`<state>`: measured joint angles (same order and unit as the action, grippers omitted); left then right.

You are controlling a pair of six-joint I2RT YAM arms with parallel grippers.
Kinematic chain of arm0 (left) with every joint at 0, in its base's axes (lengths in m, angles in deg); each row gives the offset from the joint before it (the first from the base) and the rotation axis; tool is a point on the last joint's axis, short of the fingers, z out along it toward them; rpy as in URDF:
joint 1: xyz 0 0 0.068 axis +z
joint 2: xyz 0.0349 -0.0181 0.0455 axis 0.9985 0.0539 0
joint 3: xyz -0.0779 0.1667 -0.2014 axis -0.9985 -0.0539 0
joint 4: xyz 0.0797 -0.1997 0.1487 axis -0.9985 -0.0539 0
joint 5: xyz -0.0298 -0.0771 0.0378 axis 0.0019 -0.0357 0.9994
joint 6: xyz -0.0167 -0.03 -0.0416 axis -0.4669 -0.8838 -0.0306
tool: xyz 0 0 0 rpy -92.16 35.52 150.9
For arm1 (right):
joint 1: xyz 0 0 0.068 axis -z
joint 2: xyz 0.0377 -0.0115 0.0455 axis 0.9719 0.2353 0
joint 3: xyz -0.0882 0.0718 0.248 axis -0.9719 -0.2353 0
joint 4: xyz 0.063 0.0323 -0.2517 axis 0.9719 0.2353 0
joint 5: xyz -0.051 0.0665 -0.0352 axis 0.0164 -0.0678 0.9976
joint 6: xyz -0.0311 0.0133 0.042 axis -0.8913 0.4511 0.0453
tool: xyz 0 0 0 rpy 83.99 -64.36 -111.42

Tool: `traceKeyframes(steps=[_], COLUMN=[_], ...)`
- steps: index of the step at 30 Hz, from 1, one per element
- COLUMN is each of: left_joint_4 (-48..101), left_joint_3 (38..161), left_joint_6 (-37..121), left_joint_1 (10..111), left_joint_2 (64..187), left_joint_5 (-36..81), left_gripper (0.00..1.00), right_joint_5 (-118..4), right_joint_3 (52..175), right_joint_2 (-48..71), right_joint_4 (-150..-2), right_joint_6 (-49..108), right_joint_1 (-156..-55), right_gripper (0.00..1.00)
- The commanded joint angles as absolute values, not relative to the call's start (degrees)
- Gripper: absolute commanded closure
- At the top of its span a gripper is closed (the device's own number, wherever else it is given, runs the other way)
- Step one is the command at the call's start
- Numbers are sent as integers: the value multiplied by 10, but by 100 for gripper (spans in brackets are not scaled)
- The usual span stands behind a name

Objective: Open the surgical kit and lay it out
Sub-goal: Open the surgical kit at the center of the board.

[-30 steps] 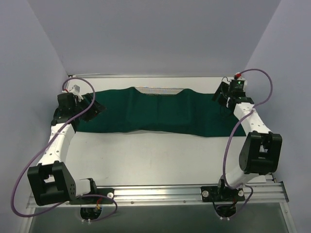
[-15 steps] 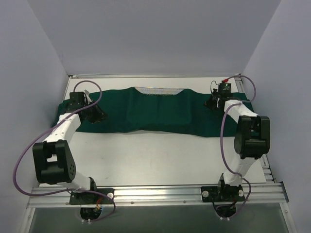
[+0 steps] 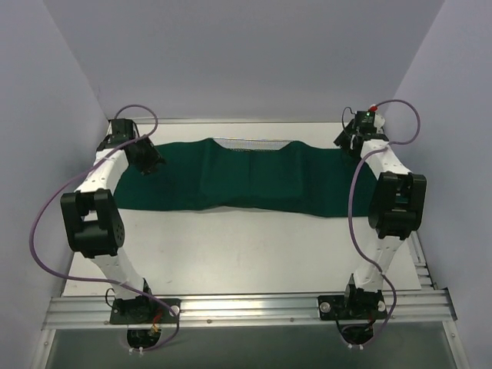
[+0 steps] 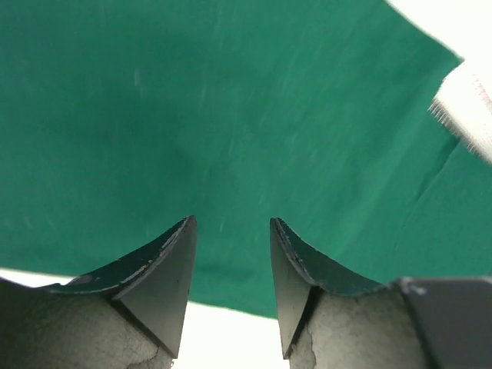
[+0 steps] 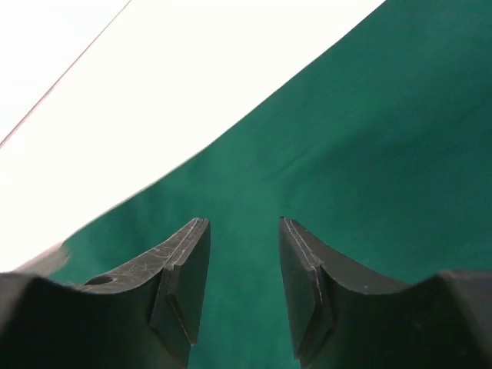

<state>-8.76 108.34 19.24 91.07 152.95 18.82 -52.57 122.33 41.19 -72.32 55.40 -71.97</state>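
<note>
A white table sits inside pale lavender walls. Along the bottom of the overhead frame runs a metal rail carrying both arm bases. Beyond it is a bare stretch of tabletop.

Farther back, across the middle of the frame, lies the dark green cloth. It is spread flat, its long axis running from left to right and almost spanning the table. Its middle is raised in a boxy hump. At the hump's far edge, upper centre of the frame, a thin strip of silver mesh tray peeks out. The rest of the tray is covered.

The left gripper hangs over the cloth's left end, and the right gripper is over its far right corner. In the left wrist view the left gripper has its fingers parted, with nothing between them and green cloth beyond. The right gripper is likewise released, with the cloth beneath and white table at upper left.
</note>
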Motion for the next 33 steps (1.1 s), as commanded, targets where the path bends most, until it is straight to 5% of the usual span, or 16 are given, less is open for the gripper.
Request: traceKeyframes(steps=[1, 12, 23, 33], left_joint_4=[-88, -121, -116, -128], left_joint_3=[1139, 1177, 1176, 1203], left_joint_6=[233, 309, 242, 228], left_joint_1=[915, 915, 913, 912], left_joint_2=[1550, 1600, 1602, 1620], left_joint_5=[211, 222, 157, 147], left_gripper=[48, 47, 47, 47], right_joint_5=[-425, -366, -362, -360], right_joint_3=[1271, 1474, 1554, 1614], right_joint_2=[429, 597, 698, 754], right_joint_4=[-714, -629, -639, -644], right_joint_6=[518, 478, 463, 444], right_joint_1=[-704, -660, -654, -650], right_gripper=[59, 55, 46, 48])
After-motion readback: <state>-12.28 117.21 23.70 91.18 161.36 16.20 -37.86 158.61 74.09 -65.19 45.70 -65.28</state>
